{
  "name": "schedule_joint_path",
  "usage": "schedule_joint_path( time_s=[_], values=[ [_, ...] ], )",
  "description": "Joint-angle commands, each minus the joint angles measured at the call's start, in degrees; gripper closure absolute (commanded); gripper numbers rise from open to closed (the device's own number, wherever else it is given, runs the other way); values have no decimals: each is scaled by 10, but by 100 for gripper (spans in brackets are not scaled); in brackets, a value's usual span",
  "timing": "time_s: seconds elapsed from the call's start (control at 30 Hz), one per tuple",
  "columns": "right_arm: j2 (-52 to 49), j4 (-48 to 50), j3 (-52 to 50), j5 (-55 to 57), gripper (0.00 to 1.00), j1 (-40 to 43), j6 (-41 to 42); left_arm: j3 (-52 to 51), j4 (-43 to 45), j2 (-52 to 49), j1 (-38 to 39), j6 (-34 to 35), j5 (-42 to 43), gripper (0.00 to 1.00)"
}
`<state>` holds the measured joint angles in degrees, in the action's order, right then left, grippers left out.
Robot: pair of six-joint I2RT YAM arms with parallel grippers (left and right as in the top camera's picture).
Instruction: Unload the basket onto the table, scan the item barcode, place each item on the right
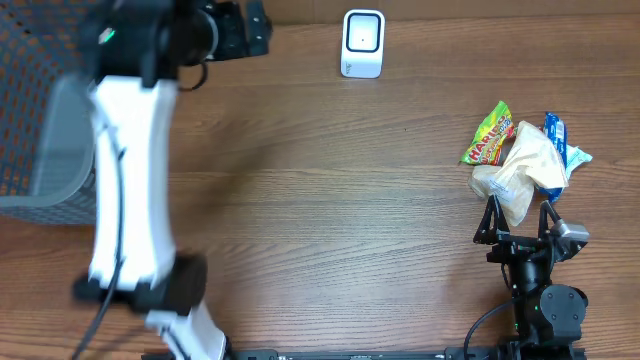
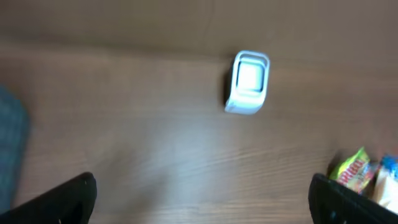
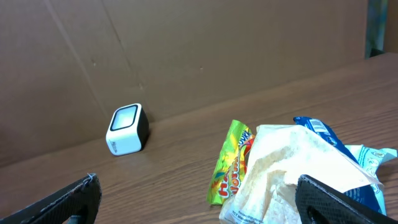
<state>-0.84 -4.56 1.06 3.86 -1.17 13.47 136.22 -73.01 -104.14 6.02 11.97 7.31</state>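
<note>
Wooden worktop (image 1: 330,220): your right gripper (image 1: 519,218) gapes wide facing snack pile (image 1: 525,165), ready to pick; left gripper (image 2: 202,183) wide, near scanner (image 1: 362,42).

Matt wood-grain table (image 1: 350,200), glossy white plastic scanner (image 1: 362,43), shiny crinkled candy packet (image 1: 488,135), grey mesh basket (image 1: 30,110).

White scanner (image 1: 362,43), snack packets (image 1: 524,163), mesh basket (image 1: 25,90)
</note>
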Motion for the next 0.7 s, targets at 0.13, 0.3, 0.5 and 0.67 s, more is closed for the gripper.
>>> schedule_joint_path(
  time_s=[0.13,0.3,0.5,0.67],
  values=[
    [7,2,-6,5,0,-3,-2,-298,165,211,1,-82,-20,0],
    [7,2,-6,5,0,-3,-2,-502,268,366,-1,-130,-23,0],
    [7,2,-6,5,0,-3,-2,-718,389,552,-19,-133,-31,0],
    [7,2,-6,5,0,-3,-2,-886,479,691,-47,-134,-33,0]
  ],
)
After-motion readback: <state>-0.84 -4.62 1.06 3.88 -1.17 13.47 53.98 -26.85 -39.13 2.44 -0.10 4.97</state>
